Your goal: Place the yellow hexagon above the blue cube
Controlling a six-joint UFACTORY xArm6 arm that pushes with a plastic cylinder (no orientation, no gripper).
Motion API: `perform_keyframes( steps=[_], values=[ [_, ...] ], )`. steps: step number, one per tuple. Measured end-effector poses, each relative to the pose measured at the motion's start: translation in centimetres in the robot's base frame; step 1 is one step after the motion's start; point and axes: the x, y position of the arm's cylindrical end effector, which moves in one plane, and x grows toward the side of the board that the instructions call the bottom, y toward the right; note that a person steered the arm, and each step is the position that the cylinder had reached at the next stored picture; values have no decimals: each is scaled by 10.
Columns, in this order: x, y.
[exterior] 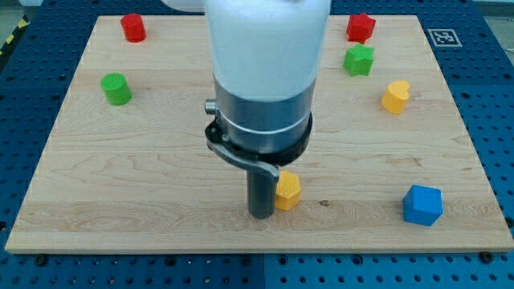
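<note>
The yellow hexagon (287,190) lies on the wooden board (161,201) near the view's bottom, a little right of centre. The blue cube (422,205) sits at the view's lower right, well to the right of the hexagon. My tip (262,215) is at the lower end of the dark rod, touching the hexagon's left side. The arm's white and grey body hides the board's middle above the rod.
A red cylinder (132,27) and a green cylinder (116,88) stand at the view's upper left. A red star (361,26), a green star (359,60) and another yellow block (395,96) stand at the upper right. A marker tag (442,37) is at the top right corner.
</note>
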Motion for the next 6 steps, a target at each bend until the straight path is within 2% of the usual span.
perform_keyframes(
  steps=[3, 4, 6],
  values=[
    [-9, 9],
    [-24, 19],
    [-39, 70]
  ],
)
